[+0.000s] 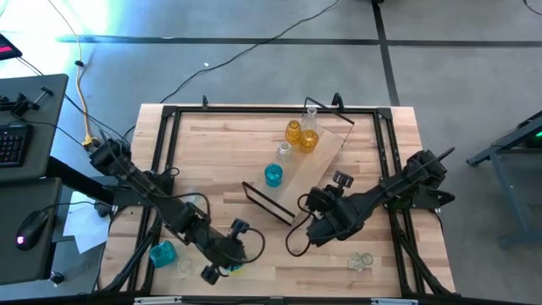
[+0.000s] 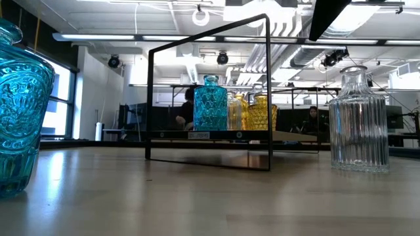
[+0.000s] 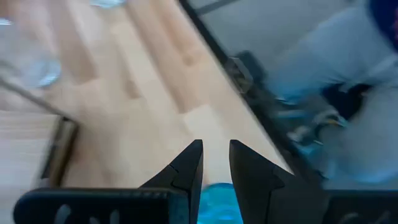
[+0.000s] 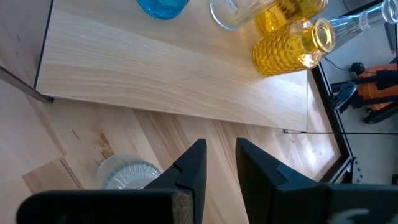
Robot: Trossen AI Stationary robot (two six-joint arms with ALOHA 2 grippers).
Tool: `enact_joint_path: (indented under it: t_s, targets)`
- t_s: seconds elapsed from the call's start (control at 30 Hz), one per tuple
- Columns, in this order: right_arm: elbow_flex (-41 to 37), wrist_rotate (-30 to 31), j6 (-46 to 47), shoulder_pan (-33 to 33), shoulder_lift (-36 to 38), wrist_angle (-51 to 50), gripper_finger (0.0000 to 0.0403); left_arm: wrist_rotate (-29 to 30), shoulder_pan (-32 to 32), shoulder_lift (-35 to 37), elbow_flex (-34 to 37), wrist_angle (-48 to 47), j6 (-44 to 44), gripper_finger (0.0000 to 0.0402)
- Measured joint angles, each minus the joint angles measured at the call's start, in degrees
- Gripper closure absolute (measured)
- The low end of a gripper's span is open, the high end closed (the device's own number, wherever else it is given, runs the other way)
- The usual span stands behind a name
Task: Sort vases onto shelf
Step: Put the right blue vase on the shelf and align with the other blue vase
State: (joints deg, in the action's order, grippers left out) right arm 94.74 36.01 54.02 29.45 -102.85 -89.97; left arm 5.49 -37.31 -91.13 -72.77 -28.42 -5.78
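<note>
The shelf [image 1: 298, 165], a light-wood board with black wire frames, lies aslant on the table. On it stand a teal vase [image 1: 273, 175], two clear ones [image 1: 284, 151] and two amber ones [image 1: 301, 135]. More vases stand on the table: teal [image 1: 161, 252] and clear [image 1: 360, 263]. My left gripper [image 1: 217, 271] hangs over the near left part, fingers [image 3: 193, 163] a narrow gap apart. A teal vase [image 3: 214, 204] shows in that gap. My right gripper [image 4: 221, 149] hovers beside the shelf's near long edge, narrowly open and empty, next to a clear vase [image 4: 127, 175]. My left gripper points slanting down, and a teal vase shows in the gap near the roots of its fingers. Whether the fingers touch that vase I cannot tell; the fingers themselves hide the place.
Black rails [image 1: 165, 169] frame the tabletop. In the low view a large teal vase [image 2: 16, 105] stands close at the left and a ribbed clear one [image 2: 357, 121] at the right. Bare wood lies between the shelf's near frame [image 2: 210, 92] and the table's near edge.
</note>
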Motion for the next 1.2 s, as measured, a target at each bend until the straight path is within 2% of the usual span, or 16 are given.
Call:
enact_joint_path:
  t_s: [0.13, 0.4, 0.63, 0.73, 0.9, 1.07, 1.2]
  targets:
    - [0.0, 0.02, -0.03, -0.02, 0.0, -0.02, 0.0336, -3.85, -0.66, 0.0, 0.0, 0.67, 1.36, 0.033]
    - [0.0, 0.04, 0.41, -0.02, 0.0, 0.0, 0.0336, -3.27, 0.1, 0.0, 0.0, 1.74, -1.74, 0.033]
    - [0.0, 0.04, 1.09, -0.02, 0.0, -0.02, 0.0336, 8.88, -0.69, 0.0, 0.0, -1.53, -4.41, 0.0329]
    - [0.0, 0.04, 1.02, -0.02, 0.0, -0.02, 0.0336, 9.21, -1.54, 0.0, 0.0, -3.37, -4.66, 0.0321]
    - [0.02, 0.23, 0.04, -0.02, 0.0, -0.02, 0.0336, 7.89, -2.19, 0.0, 0.02, -6.97, -9.54, 0.0283]
    - [0.02, 1.09, -0.38, -0.04, 0.0, -0.02, 0.0336, 7.72, -2.5, -1.32, 0.02, -8.67, -14.48, 0.0222]
    - [0.02, 1.09, -0.49, -0.02, 0.0, 0.0, 0.0336, 7.06, -2.5, -4.45, 0.02, -9.88, -14.88, 0.0178]
